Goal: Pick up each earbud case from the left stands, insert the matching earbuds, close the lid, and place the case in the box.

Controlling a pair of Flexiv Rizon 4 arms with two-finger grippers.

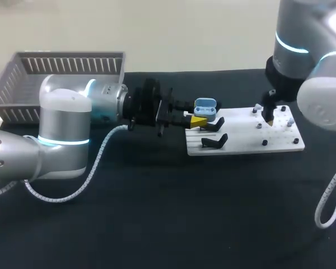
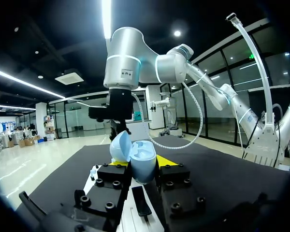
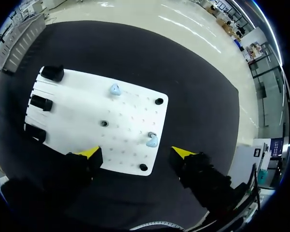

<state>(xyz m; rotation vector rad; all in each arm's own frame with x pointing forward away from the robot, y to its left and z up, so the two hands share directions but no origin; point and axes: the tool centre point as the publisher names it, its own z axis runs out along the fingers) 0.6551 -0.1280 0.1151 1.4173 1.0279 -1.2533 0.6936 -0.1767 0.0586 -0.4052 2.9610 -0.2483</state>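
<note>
You have a glossy pale-blue plastic earbud case [image 2: 144, 164], a smooth matt white board [image 3: 77, 116], and a desk [image 1: 157, 224] under matt black cloth.

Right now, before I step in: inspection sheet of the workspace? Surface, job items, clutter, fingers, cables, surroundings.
Surface: black table with a white board toward its right.
Job's things: light-blue earbud case, lid open, in the left gripper; two earbuds on the board; black stands at the board's left end; grey basket at the far left.
Clutter: nothing seen.
Grippers: left gripper, fingers on the case from both sides; right gripper, fingers open above the board, one earbud just ahead.
Cables: coiled white cable along the left arm; second coiled cable hanging by the right arm.
Surroundings: large office with glass walls, ceiling lights, desks and boxes.
</note>
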